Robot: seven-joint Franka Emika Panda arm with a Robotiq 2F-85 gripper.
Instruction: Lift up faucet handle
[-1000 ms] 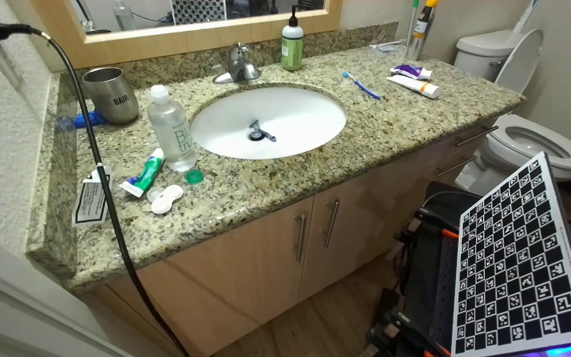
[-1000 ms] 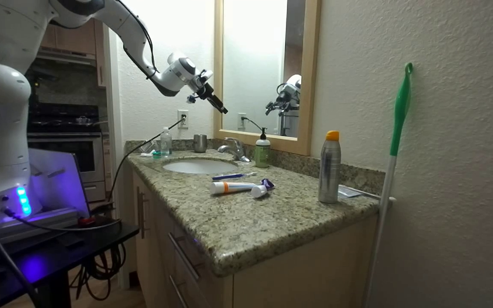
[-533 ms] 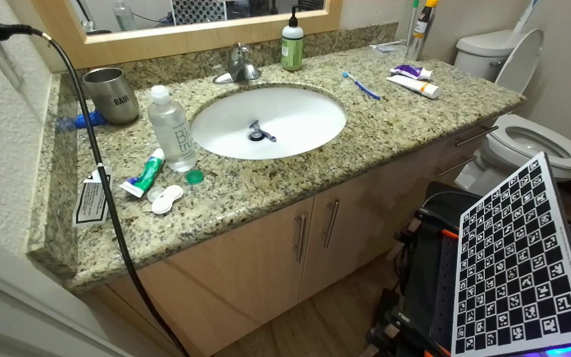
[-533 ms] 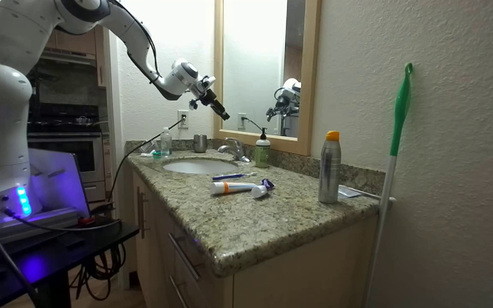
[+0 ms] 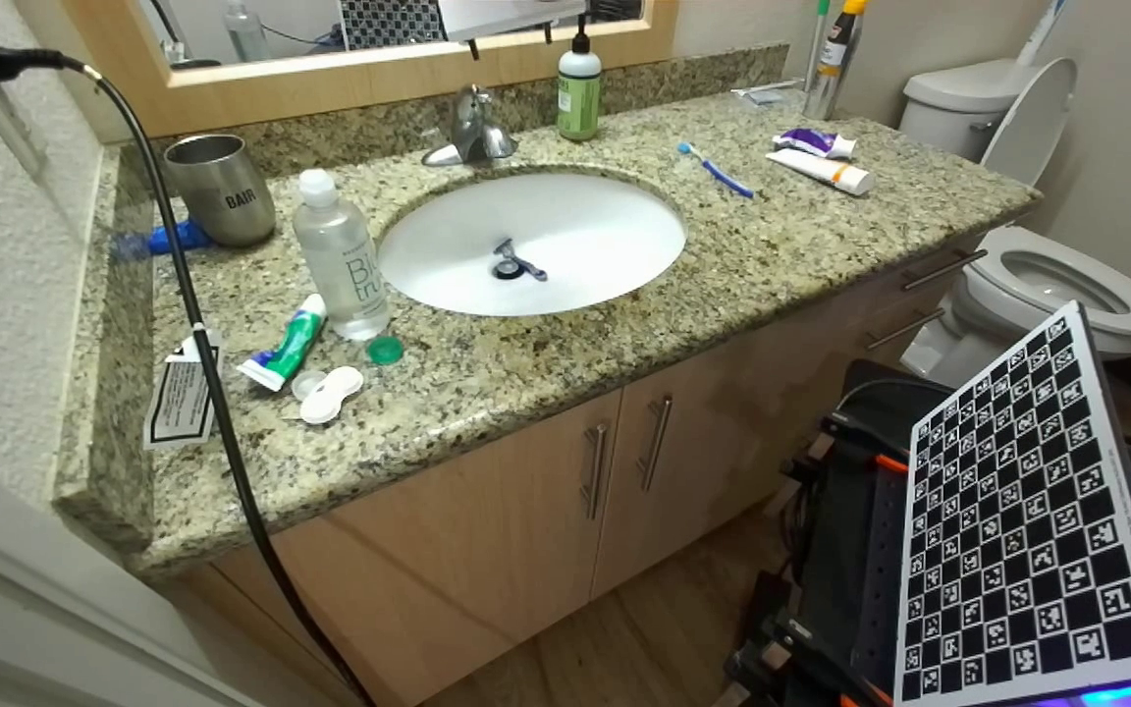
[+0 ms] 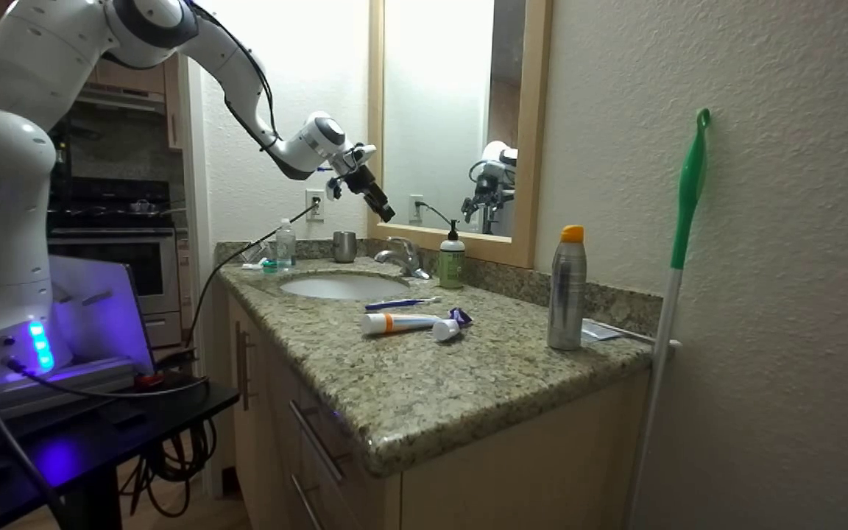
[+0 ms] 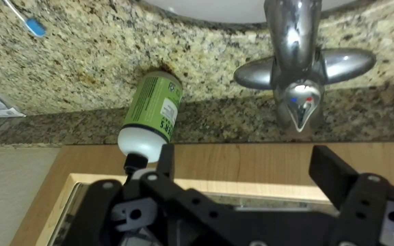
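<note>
Gripper (image 7: 243, 156) above faucet handle (image 7: 302, 102), mug (image 5: 222, 196) lettered "BAIR", clear bottle (image 5: 340, 260) reading "tru"

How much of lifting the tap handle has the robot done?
Done: reaching over, it seems; the open gripper hangs above the faucet handle. In hand: nothing gripped; both exterior views show a gap between them. Left: probably moving in and the lift itself, since there is no contact yet.

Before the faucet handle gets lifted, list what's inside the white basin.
In an exterior view, a razor lies in the basin, right at the dark drain. The basin's inner side nearest that camera is hidden by the counter.
</note>
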